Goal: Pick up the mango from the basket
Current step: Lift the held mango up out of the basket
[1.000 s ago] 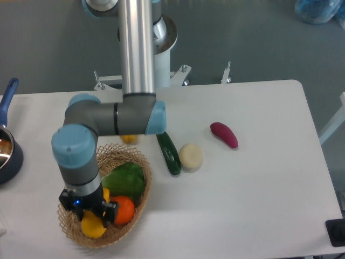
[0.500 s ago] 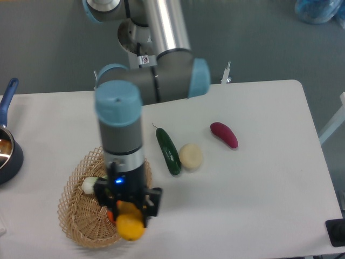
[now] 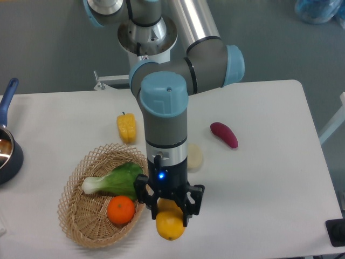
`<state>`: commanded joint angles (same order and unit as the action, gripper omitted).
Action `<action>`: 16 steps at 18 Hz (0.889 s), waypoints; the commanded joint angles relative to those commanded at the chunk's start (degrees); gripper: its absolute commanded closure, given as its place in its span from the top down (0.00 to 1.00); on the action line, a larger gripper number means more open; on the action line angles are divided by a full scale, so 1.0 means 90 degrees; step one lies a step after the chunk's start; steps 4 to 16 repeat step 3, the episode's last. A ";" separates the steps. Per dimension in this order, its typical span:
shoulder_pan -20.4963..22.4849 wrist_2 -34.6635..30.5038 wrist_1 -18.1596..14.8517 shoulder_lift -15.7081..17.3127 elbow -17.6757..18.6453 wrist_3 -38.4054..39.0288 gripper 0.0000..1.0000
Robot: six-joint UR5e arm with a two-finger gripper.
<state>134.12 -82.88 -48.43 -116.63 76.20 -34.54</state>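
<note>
We can read no brand, label or writing on anything here; the only mark is a small blue light on the arm's wrist. Our two-finger black hand [image 3: 170,211] is clenched on the smooth yellow oval mango [image 3: 170,224], which sits outside the shallow tan woven wicker basket [image 3: 81,229], just beside its right rim, over the white desk [image 3: 259,189]; it is held well clear of the desk. The mango shows between and below the fingers, and its long axis runs roughly up and down in the picture. In the basket lie a round orange fruit [image 3: 121,209] and a leafy green vegetable with a pale stalk [image 3: 116,181], the stalk pointing left. On the desk we see a ribbed yellow bell pepper [image 3: 126,127], a dark magenta eggplant [image 3: 223,134], a pale round vegetable [image 3: 194,156] partly behind the arm, and a dark blue-handled pan [image 3: 7,151] at the left edge.
</note>
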 joint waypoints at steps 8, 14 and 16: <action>0.0078 0.0010 0.0000 0.0049 0.0029 -0.0020 0.33; 0.0078 0.0010 0.0000 0.0049 0.0029 -0.0020 0.33; 0.0078 0.0010 0.0000 0.0049 0.0029 -0.0020 0.33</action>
